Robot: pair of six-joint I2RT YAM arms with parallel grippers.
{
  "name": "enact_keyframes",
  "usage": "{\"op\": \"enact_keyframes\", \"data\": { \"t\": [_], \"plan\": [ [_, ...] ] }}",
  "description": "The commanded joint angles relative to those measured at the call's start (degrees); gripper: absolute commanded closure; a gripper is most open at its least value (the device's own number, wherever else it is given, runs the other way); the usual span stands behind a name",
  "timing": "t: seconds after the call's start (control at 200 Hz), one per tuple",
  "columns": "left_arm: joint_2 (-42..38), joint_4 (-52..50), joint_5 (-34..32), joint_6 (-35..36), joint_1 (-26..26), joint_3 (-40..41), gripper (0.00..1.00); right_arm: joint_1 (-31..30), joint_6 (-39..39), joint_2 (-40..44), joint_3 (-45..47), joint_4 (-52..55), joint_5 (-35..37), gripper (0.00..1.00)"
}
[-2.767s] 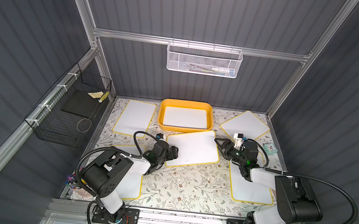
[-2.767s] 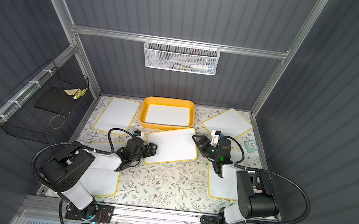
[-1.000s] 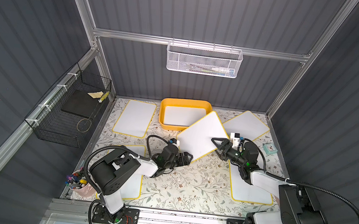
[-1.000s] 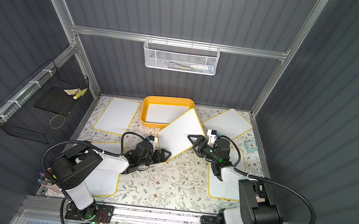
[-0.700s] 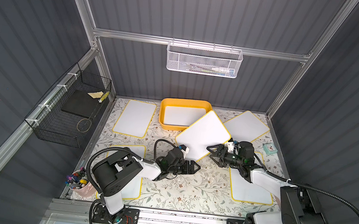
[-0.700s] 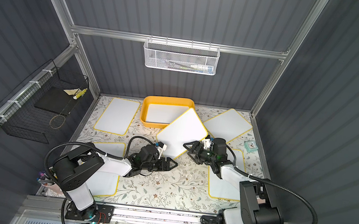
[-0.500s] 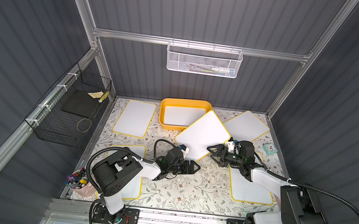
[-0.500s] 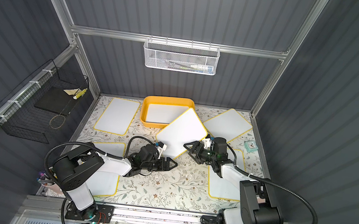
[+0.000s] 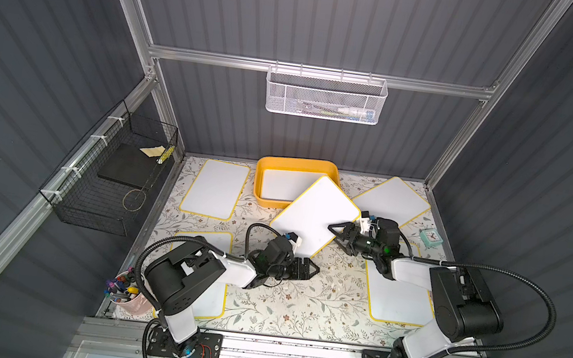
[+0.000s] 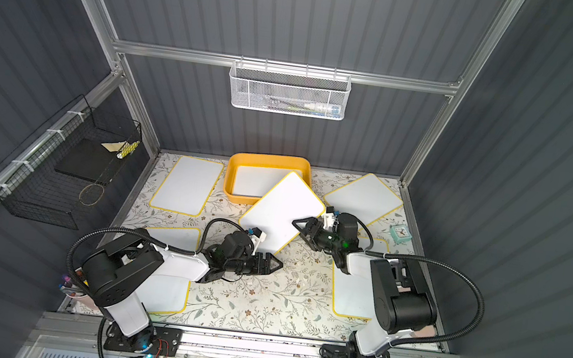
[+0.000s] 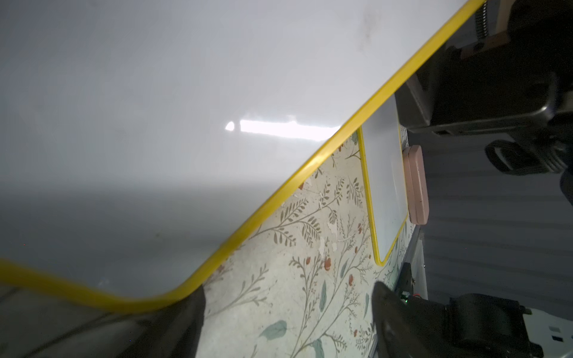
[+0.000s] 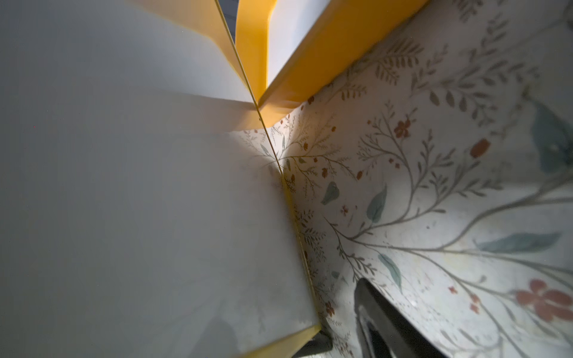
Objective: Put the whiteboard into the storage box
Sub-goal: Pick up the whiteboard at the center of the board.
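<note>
A yellow-rimmed whiteboard (image 9: 313,217) (image 10: 281,209) stands tilted, its far corner propped on the front right corner of the yellow-orange storage box (image 9: 258,180) (image 10: 230,176). Another white board (image 9: 284,187) lies flat inside the box. My left gripper (image 9: 307,267) (image 10: 272,262) lies low at the board's near corner, open; in the left wrist view that corner (image 11: 155,124) sits over one finger of the gripper (image 11: 288,294). My right gripper (image 9: 339,234) (image 10: 303,227) is open at the board's right edge. In the right wrist view the board (image 12: 124,201) hides most of one finger of the gripper (image 12: 338,313).
Flat whiteboards lie at the back left (image 9: 215,188), back right (image 9: 391,203), front right (image 9: 399,296) and front left (image 9: 201,274). A teal clock (image 9: 430,236) sits at the right edge, a cup of markers (image 9: 128,294) front left. A black wire basket (image 9: 116,172) and a white mesh basket (image 9: 324,96) hang on the walls.
Over the last second the tilted board shifted slightly left against the box. My left gripper slid right to its near corner and my right gripper moved in to its right edge. Both stayed open.
</note>
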State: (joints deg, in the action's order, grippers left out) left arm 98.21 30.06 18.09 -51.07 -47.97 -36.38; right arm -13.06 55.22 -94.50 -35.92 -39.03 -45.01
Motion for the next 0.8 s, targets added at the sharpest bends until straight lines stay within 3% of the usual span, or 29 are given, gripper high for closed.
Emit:
{"op": "enact_keyframes", "data": {
  "t": [0.0, 0.38, 0.796],
  "plan": [
    [4.0, -13.4, -1.4, 0.6, 0.0, 2.6, 0.15, 0.0, 1.1, -2.8, -1.3, -9.6, -0.7, 0.21],
    [3.5, -13.5, -1.8, 0.7, 0.1, 3.1, 0.15, -0.1, 11.0, -9.9, -1.2, -26.8, 2.1, 0.28],
    [3.0, -13.8, -2.0, 0.9, 0.0, 3.2, 0.15, -0.1, 11.1, -7.7, -0.8, -25.7, 2.0, 0.51]
  ]
}}
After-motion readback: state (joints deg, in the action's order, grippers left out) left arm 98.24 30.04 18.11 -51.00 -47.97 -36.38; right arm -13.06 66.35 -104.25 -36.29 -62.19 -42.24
